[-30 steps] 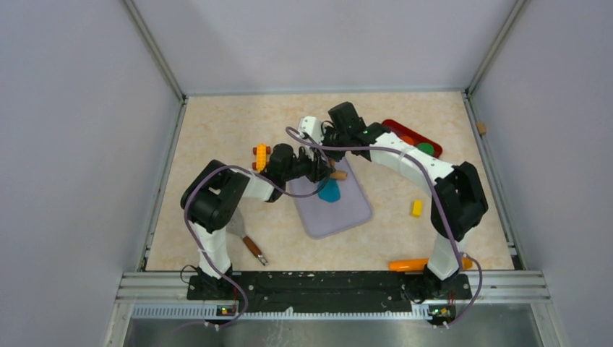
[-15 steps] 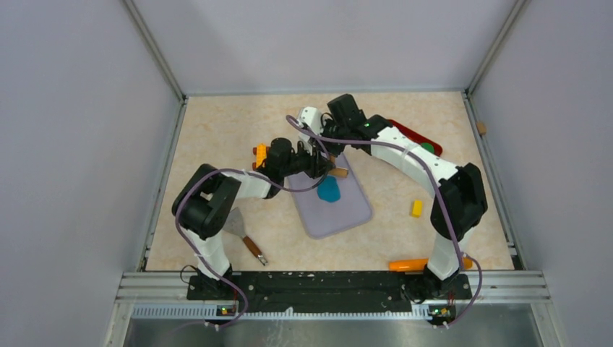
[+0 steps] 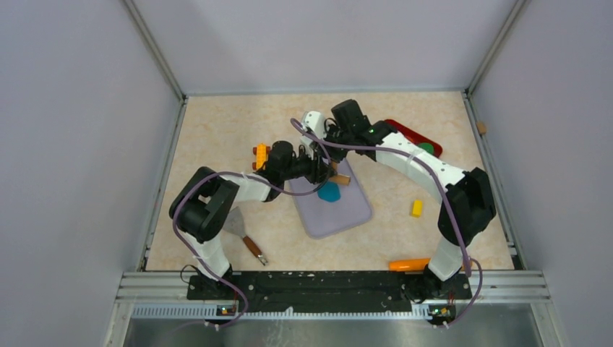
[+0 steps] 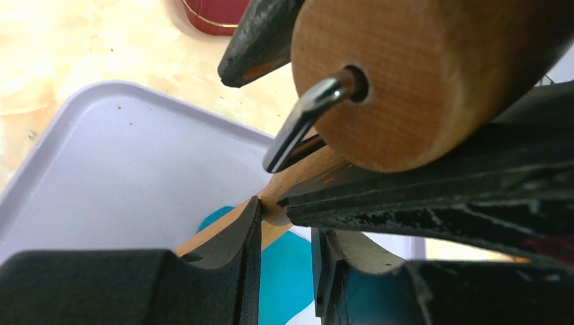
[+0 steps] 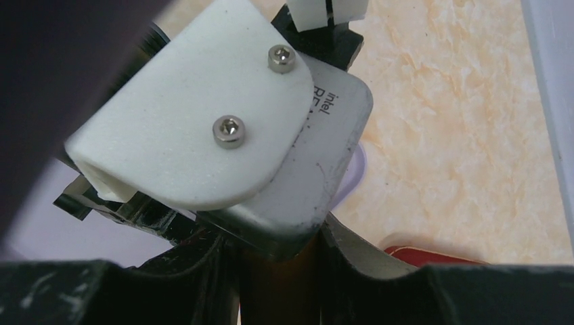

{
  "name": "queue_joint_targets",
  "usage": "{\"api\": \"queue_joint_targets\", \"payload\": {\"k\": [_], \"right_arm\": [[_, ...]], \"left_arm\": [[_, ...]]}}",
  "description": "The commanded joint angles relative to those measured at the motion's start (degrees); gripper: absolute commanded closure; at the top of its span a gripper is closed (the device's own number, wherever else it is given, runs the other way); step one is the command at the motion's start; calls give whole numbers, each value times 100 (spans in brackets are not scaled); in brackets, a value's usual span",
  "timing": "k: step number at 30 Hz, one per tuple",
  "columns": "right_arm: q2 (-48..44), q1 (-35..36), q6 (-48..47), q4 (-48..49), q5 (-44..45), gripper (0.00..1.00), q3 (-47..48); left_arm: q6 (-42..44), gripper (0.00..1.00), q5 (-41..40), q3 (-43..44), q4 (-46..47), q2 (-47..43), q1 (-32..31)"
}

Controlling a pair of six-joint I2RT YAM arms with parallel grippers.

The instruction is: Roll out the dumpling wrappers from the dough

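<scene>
The teal-blue dough [image 3: 329,191] lies as a small flattened patch on the lavender mat [image 3: 340,217]. The tan wooden roller [image 3: 338,178] is held up just behind the dough, over the mat's far part. My left gripper [image 3: 318,171] comes from the left and is shut on the roller's thin handle [image 4: 288,186], with the dough [image 4: 288,271] below the fingers. My right gripper [image 3: 329,155] comes from the right and is shut on the roller's thick wooden body. The roller's thick body [image 4: 420,74] fills the left wrist view. No round wrappers show.
A red tray [image 3: 408,135] holding a green piece stands at the back right. An orange-yellow toy [image 3: 260,154] lies left of the mat. A yellow block [image 3: 416,208], an orange stick [image 3: 408,264] and a scraper [image 3: 246,242] lie on the table nearer the bases.
Both arms shifted a little; the left elbow swung left and the right elbow swung right. The roller stays just behind the dough, moved only slightly.
</scene>
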Motion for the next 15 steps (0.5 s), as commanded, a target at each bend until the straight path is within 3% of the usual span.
{"api": "queue_joint_targets", "payload": {"k": [1,15], "right_arm": [[39,338,6,-434,-811,100,-312],[120,426,140,-335,-1136,100,-934]], "left_arm": [[-568,100,-558,-1,379,146,132],[-832,100,-345,-937,264,51,110]]}}
